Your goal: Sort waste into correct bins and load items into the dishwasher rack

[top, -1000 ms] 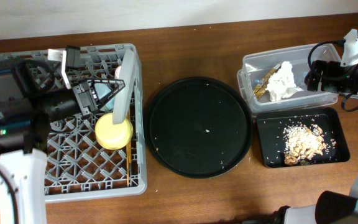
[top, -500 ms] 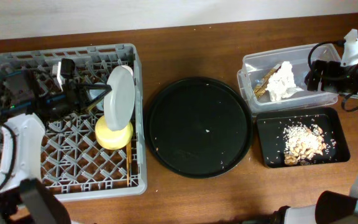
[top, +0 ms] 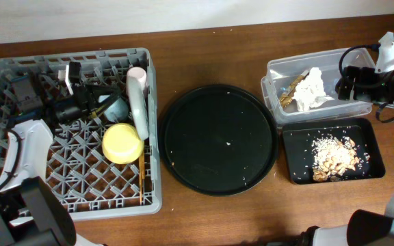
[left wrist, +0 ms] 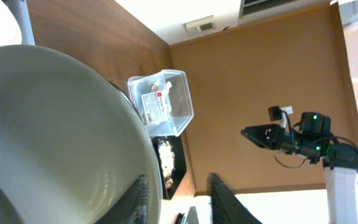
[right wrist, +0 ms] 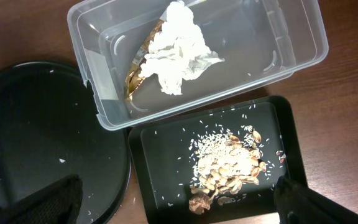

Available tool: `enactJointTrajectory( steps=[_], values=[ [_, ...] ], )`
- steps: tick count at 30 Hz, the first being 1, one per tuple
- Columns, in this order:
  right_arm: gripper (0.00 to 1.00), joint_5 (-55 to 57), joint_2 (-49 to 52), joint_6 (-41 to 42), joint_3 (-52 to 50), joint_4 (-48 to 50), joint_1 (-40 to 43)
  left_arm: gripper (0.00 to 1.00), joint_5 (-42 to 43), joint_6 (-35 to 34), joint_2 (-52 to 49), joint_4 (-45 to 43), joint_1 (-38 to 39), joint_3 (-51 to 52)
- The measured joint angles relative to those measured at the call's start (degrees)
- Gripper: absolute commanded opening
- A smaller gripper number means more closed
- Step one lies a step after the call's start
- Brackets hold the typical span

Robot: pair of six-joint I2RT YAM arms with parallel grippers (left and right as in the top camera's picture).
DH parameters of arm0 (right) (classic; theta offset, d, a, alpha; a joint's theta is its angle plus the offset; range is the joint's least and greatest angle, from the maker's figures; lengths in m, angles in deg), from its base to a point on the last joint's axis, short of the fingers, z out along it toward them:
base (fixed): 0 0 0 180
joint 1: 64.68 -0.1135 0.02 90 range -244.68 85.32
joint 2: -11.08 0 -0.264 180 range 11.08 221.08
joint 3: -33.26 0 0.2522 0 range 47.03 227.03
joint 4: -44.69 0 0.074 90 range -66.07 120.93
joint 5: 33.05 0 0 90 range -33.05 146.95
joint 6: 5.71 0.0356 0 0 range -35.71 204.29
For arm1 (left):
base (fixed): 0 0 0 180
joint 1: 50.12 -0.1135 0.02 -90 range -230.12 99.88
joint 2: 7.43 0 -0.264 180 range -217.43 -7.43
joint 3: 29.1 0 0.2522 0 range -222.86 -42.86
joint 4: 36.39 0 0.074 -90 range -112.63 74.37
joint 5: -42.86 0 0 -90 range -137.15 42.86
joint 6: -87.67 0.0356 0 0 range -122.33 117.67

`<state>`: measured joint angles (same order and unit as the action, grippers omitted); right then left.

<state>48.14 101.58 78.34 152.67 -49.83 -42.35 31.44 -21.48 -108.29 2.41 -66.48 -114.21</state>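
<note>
**Plate upright in rack**

Rack sits at the table's left edge. The plate, tilted 0.5 s ago, now stands on edge by the rack's right wall, just beside the yellow bowl. Left claw: fingers apart, nothing between them. Right claw: spread wide, unmoved, near the right edge.

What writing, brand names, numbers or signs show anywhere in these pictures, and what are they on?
No text can be read in any view.
Tub: a white sticker with a red mark shows in the left wrist view, but its print is too small to read.
Nothing else shows any lettering or numbers.
</note>
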Motion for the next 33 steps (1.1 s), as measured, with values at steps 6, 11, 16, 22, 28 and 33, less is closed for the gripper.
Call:
enactJointTrajectory(
  steps=[6,11,16,22,28,33],
  values=[
    [0.99,0.0,0.0,0.0,0.0,0.0,0.0,0.57,-0.2,-0.2,0.0,-0.5,4.2,0.0],
    [0.99,0.0,0.0,0.0,0.0,0.0,0.0,0.57,-0.6,-0.2,3.2,-0.7,4.2,0.0],
    [0.99,0.0,0.0,0.0,0.0,0.0,0.0,0.79,-5.4,-0.2,15.6,-0.1,4.2,0.0],
    [0.98,0.0,0.0,0.0,0.0,0.0,0.0,0.99,-31.0,-0.2,19.2,8.0,4.2,0.0],
    [0.99,0.0,0.0,0.0,0.0,0.0,0.0,0.99,-45.2,-0.1,19.2,8.1,4.2,0.0],
    [0.99,0.0,0.0,0.0,0.0,0.0,0.0,0.99,-46.9,-0.2,19.2,8.1,4.2,0.0]
  ],
)
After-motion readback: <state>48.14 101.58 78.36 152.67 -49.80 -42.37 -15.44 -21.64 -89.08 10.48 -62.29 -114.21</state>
